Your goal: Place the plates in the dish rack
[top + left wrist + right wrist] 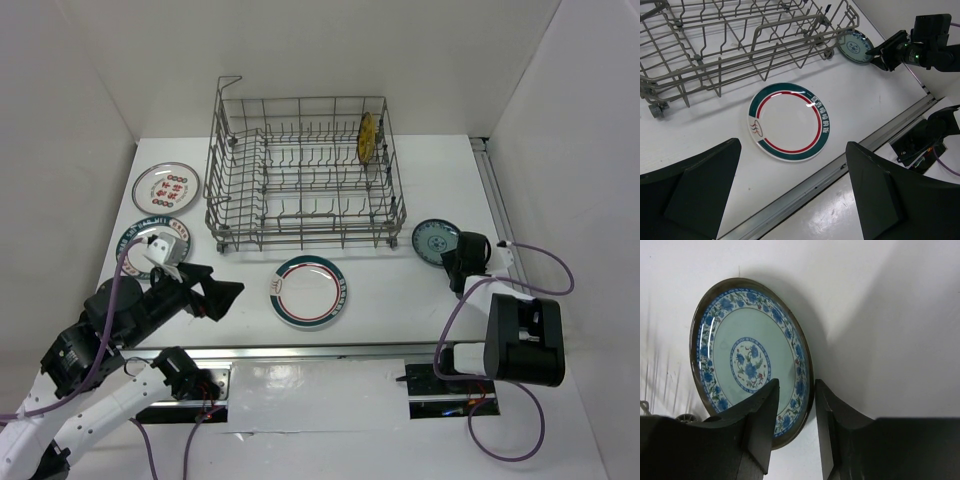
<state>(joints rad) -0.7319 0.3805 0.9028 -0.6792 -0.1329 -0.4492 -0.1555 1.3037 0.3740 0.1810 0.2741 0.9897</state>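
The grey wire dish rack stands at the back centre, with a small yellow-brown plate upright in its far right end. A green-rimmed plate with a red ring lies flat in front of the rack, also in the left wrist view. My left gripper is open and empty, hovering to that plate's left. A small teal plate lies right of the rack. My right gripper is closing on its near rim, one finger over the plate and one outside it.
A white plate with red marks and a green-rimmed plate lie left of the rack, the second partly hidden by my left arm. A metal rail runs along the table's near edge. White walls close the back and right.
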